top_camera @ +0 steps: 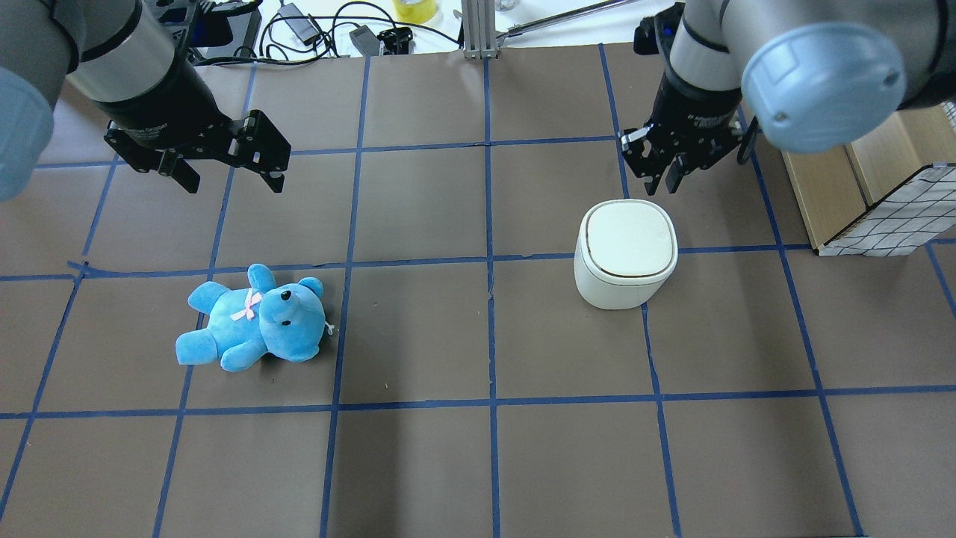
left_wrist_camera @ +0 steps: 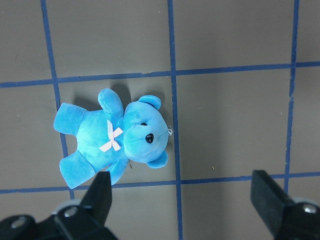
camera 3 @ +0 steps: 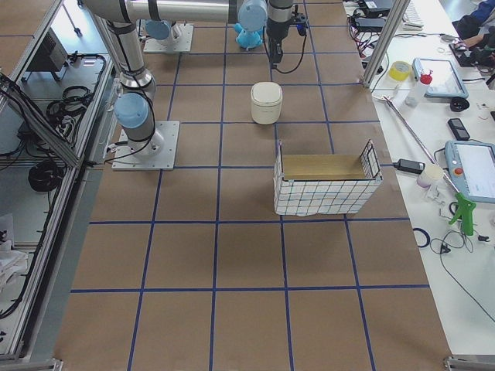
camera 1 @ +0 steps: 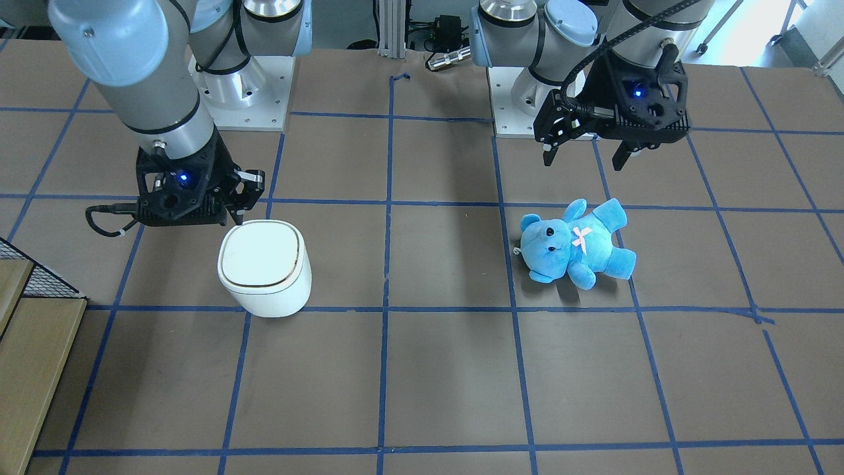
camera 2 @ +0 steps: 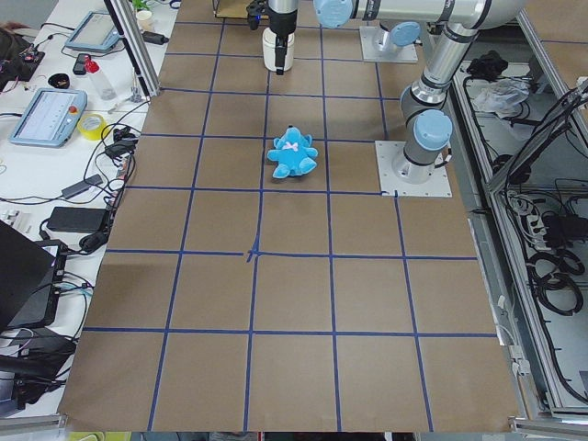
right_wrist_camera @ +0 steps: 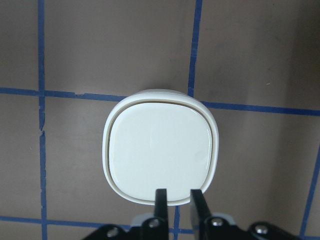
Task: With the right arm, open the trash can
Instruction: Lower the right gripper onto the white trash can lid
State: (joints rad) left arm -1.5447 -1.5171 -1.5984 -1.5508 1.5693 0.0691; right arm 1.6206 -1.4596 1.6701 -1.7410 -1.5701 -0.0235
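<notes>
The white trash can (top_camera: 626, 250) stands on the table's right half with its lid closed; it also shows in the front view (camera 1: 264, 267) and the right wrist view (right_wrist_camera: 160, 152). My right gripper (top_camera: 667, 178) hangs just above the lid's robot-side edge, with its fingers (right_wrist_camera: 161, 200) nearly together and empty. It also shows in the front view (camera 1: 241, 210). I cannot tell whether it touches the lid. My left gripper (top_camera: 228, 175) is open and empty, raised above the table behind a blue teddy bear (top_camera: 254, 317).
The blue teddy bear (camera 1: 577, 243) lies on its back on the table's left half and shows in the left wrist view (left_wrist_camera: 112, 137). A wire-sided wooden box (top_camera: 881, 187) stands right of the trash can. Blue tape lines grid the brown table.
</notes>
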